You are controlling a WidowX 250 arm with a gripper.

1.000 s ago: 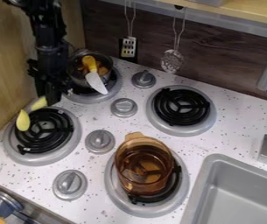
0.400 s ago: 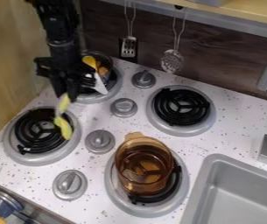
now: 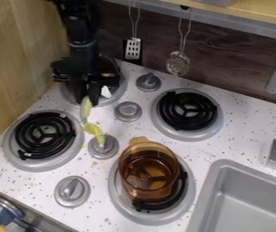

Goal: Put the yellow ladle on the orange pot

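Observation:
The black gripper [image 3: 92, 97] hangs over the front side of the back left burner, pointing down. Between its fingertips it grips one end of the yellow ladle [image 3: 92, 128], which dangles above the counter beside the upper right knob of the front pair. The ladle looks blurred. To the right and nearer the front, the transparent orange-brown pot [image 3: 147, 174] rests on the front right burner, apart from the ladle, with some pieces visible inside.
Behind the gripper, a metal pot [image 3: 111, 68] stands on the back left burner, mostly covered by the arm. Bare coil burners [image 3: 187, 110] lie at back right and front left. Knobs [image 3: 128, 111] stand between burners. A grey sink [image 3: 249, 199] is at right.
The gripper has moved right, carrying the ladle from above the front left burner to beside a knob. The arm now covers most of the metal pot.

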